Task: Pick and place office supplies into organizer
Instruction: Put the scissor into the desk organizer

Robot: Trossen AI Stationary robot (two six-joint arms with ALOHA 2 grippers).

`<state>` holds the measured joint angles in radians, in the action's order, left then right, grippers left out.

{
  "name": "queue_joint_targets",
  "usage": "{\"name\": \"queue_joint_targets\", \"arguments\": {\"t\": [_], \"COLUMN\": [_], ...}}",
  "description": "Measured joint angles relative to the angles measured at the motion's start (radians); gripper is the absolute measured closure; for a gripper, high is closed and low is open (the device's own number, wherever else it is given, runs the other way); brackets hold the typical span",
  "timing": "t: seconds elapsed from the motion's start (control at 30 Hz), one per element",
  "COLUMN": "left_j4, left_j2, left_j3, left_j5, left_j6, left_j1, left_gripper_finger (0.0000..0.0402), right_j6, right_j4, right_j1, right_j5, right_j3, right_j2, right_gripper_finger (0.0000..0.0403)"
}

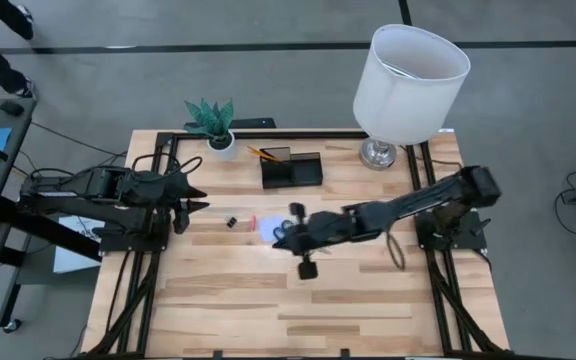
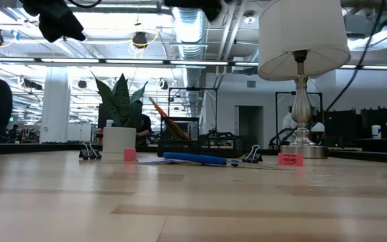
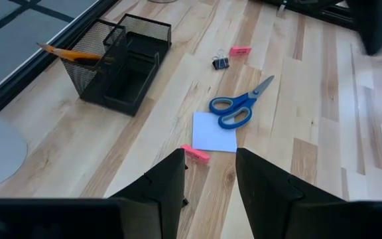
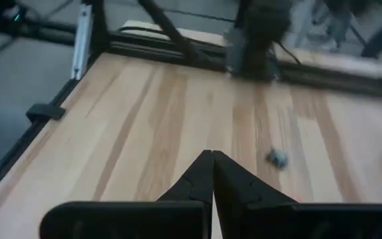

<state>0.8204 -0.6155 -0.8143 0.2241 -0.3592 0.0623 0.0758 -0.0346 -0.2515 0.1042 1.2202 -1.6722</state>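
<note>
The blue-handled scissors [image 3: 241,106] lie flat on the table, their handles partly on the pale note pad [image 3: 214,131]. A small red bit [image 3: 195,153] lies by the pad's near corner. A binder clip [image 3: 221,62] and a second red piece [image 3: 241,50] lie beyond the scissors. The black organizer [image 3: 121,63] stands at the far middle with wooden pencils [image 3: 71,53] leaning in its taller compartment. My left gripper [image 3: 207,179] is open and raised at the table's left. My right gripper [image 4: 212,169] is shut and hangs high above the table's middle [image 1: 280,235].
A white plant pot [image 1: 222,143] stands left of the organizer [image 1: 291,170], and a lamp [image 1: 408,80] at the far right. Another binder clip [image 1: 231,220] lies left of the scissors. Bare wood stretches along the near half of the table [image 1: 288,310].
</note>
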Motion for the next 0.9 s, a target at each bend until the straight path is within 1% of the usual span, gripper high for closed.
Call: {"name": "queue_joint_targets", "arguments": {"t": [0.07, 0.17, 0.23, 0.3, 0.37, 0.43, 0.53, 0.7, 0.8, 0.9], "left_j4": [0.0, 0.0, 0.0, 0.0, 0.0, 0.0, 0.0, 0.0, 0.0, 0.0], "left_j2": [0.0, 0.0, 0.0, 0.0, 0.0, 0.0, 0.0, 0.0, 0.0, 0.0], "left_j3": [0.0, 0.0, 0.0, 0.0, 0.0, 0.0, 0.0, 0.0, 0.0, 0.0], "left_j5": [0.0, 0.0, 0.0, 0.0, 0.0, 0.0, 0.0, 0.0, 0.0, 0.0], "left_j6": [0.0, 0.0, 0.0, 0.0, 0.0, 0.0, 0.0, 0.0, 0.0, 0.0], "left_j1": [0.0, 0.0, 0.0, 0.0, 0.0, 0.0, 0.0, 0.0, 0.0, 0.0], "left_gripper_finger": [0.0276, 0.0276, 0.0276, 0.0276, 0.0276, 0.0276, 0.0276, 0.0276, 0.0276, 0.0276], "right_j6": [-0.068, -0.165, -0.234, -0.288, -0.318, -0.315, -0.314, -0.363, -0.406, -0.435], "right_j4": [0.104, 0.282, 0.367, 0.377, 0.387, 0.383, 0.395, 0.418, 0.375, 0.295], "right_j1": [-0.005, -0.039, -0.062, -0.08, -0.086, -0.094, -0.089, -0.048, -0.018, -0.008], "right_j5": [0.028, 0.14, 0.234, 0.312, 0.35, 0.37, 0.368, 0.364, 0.321, 0.313], "right_j3": [-0.12, -0.248, -0.3, -0.321, -0.32, -0.323, -0.306, -0.258, -0.222, -0.186], "right_j2": [0.051, 0.097, 0.098, 0.089, 0.056, 0.027, -0.03, -0.106, -0.131, -0.15], "right_gripper_finger": [0.0402, 0.0403, 0.0403, 0.0403, 0.0403, 0.0403, 0.0403, 0.0403, 0.0401, 0.039]}}
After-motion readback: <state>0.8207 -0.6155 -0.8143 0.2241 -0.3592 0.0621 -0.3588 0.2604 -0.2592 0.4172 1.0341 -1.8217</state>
